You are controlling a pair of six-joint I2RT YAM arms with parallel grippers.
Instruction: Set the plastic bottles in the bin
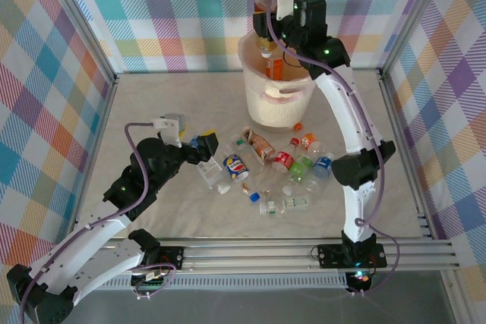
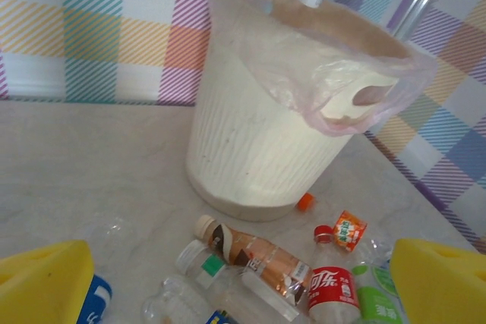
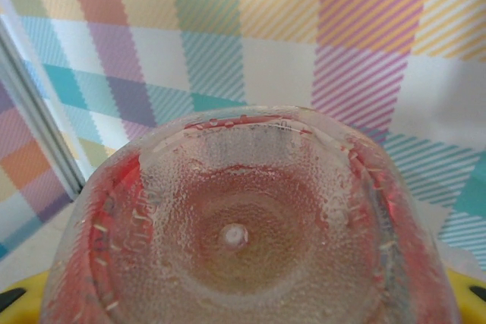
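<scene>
Pastel checked cloth walls enclose a pale marbled tabletop. High over its far side, the right gripper (image 1: 267, 24) is clamped around the middle of an orange-labelled bottle (image 1: 269, 57), which hangs cap-down over the mouth of the bin (image 1: 247, 57). The right wrist view looks straight onto the bottle's dimpled clear base, with a yellow fingertip (image 3: 467, 277) at the lower corner. Seen from the left wrist, the bottle's white cap sits just above the rim, within the bin's outline.

The bin is lined with a thin pinkish bag, and an orange-capped bottle (image 1: 298, 125) lies by its foot. Mid-table lies the remaining pile: a Pepsi bottle (image 1: 235, 166), a red-labelled bottle (image 1: 282, 159), a brown-labelled bottle (image 1: 260, 144), and green- and blue-labelled ones beside them.

The left gripper (image 1: 203, 158) hovers just left of the pile, jaws spread wide and empty.

The step in hand looks like the drop, so the right jaws need only part. After that, the left arm would have to lower onto a near bottle, probably the clear one just left of the Pepsi, and close across its body.
</scene>
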